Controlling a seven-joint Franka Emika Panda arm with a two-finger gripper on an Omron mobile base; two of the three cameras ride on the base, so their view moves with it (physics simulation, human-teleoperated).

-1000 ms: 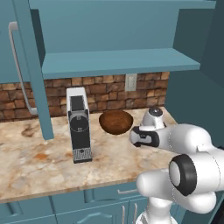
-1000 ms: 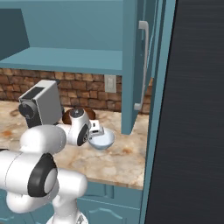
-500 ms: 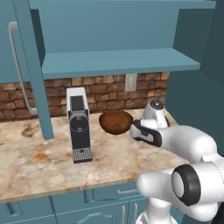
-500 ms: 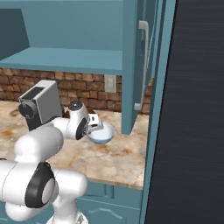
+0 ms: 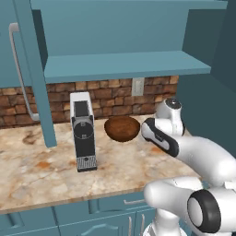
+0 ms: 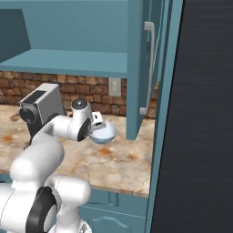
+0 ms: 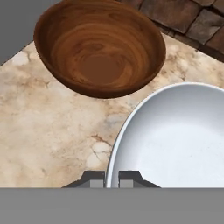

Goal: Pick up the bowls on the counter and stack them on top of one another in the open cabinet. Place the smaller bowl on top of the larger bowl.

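My gripper (image 7: 111, 177) is shut on the near rim of the smaller bowl (image 7: 175, 135), a glossy white one. In the right base view this bowl (image 6: 103, 133) hangs a little above the counter (image 6: 113, 159), under the gripper (image 6: 96, 122). The larger bowl (image 7: 98, 48), dark brown and wood-grained, stands upright on the counter (image 7: 43, 118) just beyond the white one. From the left base view it (image 5: 122, 128) sits near the brick wall, left of my wrist. Above is the open cabinet, with its teal shelf (image 5: 124, 67) bare.
A coffee machine (image 5: 83, 131) stands on the counter left of the brown bowl. The open cabinet doors hang at the left (image 5: 34, 73) and right (image 6: 139, 68), the right one with a grey bar handle (image 6: 150, 63). A tall dark panel (image 6: 205, 113) bounds the right side.
The white bowl has risen off the counter in the shut gripper, and the arm has moved upward. The brown bowl has not moved.
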